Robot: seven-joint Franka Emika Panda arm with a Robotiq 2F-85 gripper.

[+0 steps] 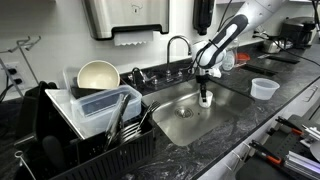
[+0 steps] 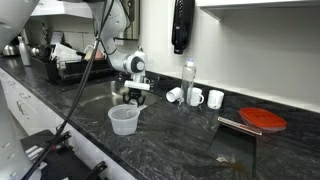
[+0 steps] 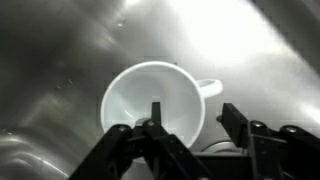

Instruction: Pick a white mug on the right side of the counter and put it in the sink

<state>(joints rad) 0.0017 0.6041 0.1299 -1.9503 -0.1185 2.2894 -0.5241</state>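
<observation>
The white mug point(image 3: 150, 100) stands upright in the steel sink point(image 3: 60, 60), handle to the right. It shows small under the gripper in an exterior view point(image 1: 206, 99). My gripper point(image 3: 195, 125) is low inside the sink point(image 1: 180, 115). One finger is inside the mug and one is outside its wall. There is a gap between the outer finger and the wall, so the jaws are open and not pinching it. In an exterior view the gripper point(image 2: 133, 92) reaches down behind the black counter's point(image 2: 180, 135) edge, and the mug is hidden there.
A curved chrome faucet point(image 1: 180, 45) stands behind the sink. A black dish rack point(image 1: 90, 115) with a bowl is beside it. A clear plastic tub point(image 1: 264, 88) point(image 2: 123, 118) sits on the counter. White cups point(image 2: 196, 97), a bottle point(image 2: 189, 75) and a red lid point(image 2: 263, 118) lie farther along.
</observation>
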